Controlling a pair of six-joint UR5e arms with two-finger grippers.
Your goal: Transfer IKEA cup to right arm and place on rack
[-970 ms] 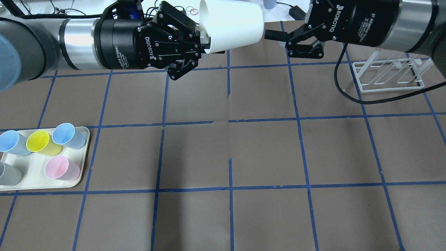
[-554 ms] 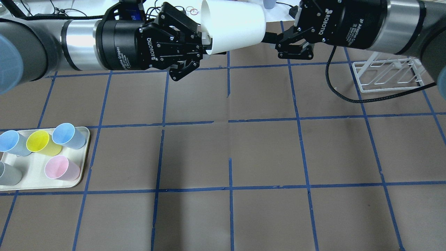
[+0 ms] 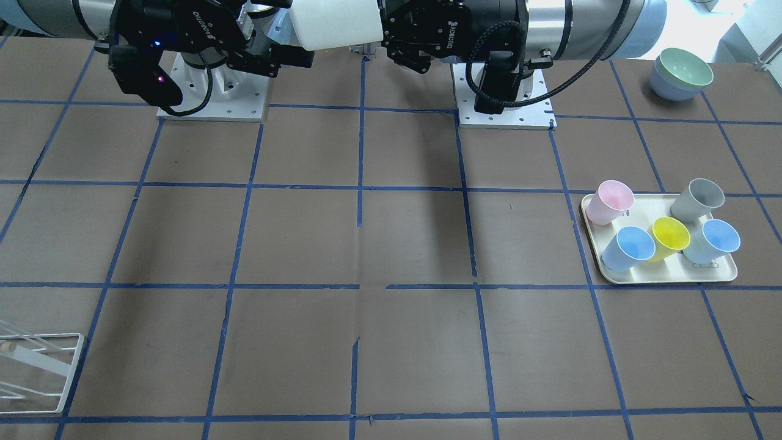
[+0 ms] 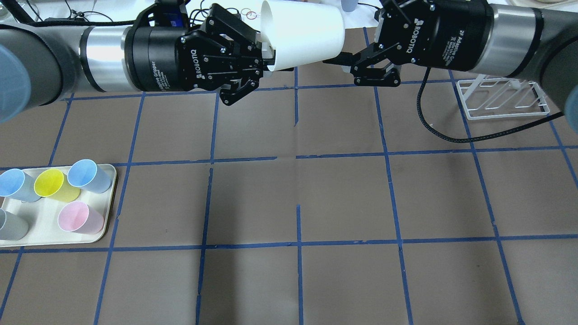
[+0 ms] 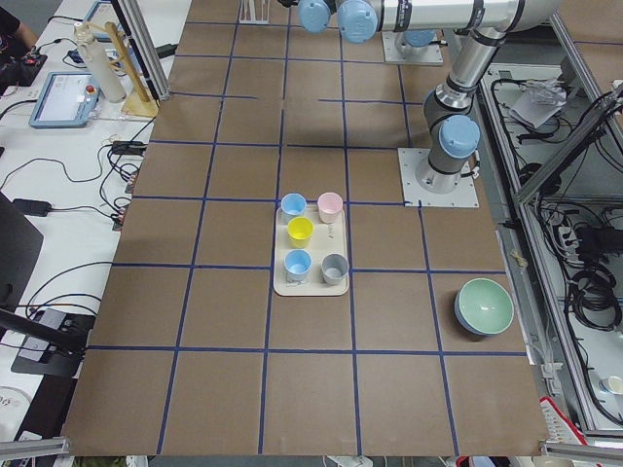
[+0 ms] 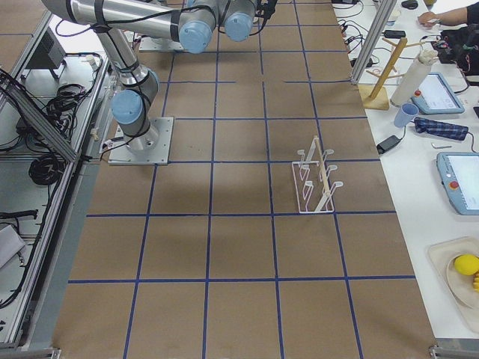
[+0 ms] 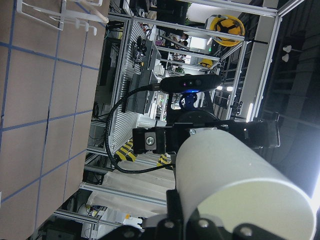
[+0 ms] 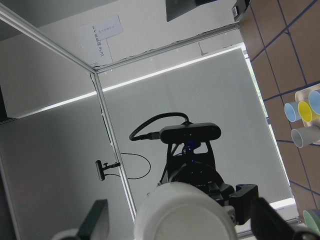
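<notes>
**Item: cup handover, stage record**

1. Table [image 4: 343,194]: brown top with a blue tape grid, bearing everything listed below.
2. Right arm [image 4: 510,40]: reaching in level toward the middle of the table's far side, and facing the left arm [image 4: 45,54] head-on.
3. Rack [image 6: 314,179]: standing on the robot's right side of the table, well apart from both grippers and carrying no cup.
4. Tray [image 4: 45,225]: lying on the robot's left side, holding five spare cups [image 3: 669,233] that are pink, yellow, grey and two blue.
5. Left gripper [image 4: 269,56]: pinching the cup's rim, with one finger inside the mouth and one outside.
6. Right gripper [image 8: 177,212]: jaws standing wide, with one finger showing on each side of the cup's base in its wrist view. They are straddling the base and are not judged to be clamping it.
7. IKEA cup [image 4: 302,31]: hanging on its side in the air above the far part of the table, between the two grippers. Its mouth is pointing toward the left gripper and its base toward the right one.

**Progress, as judged:** The pick-up and lift are looking done, and the handover is sitting at its midpoint. Remaining steps:
- the right jaws closing on the base
- the left jaws letting go of the rim
- the carry across to the rack
- the seating of the cup on the rack
</notes>
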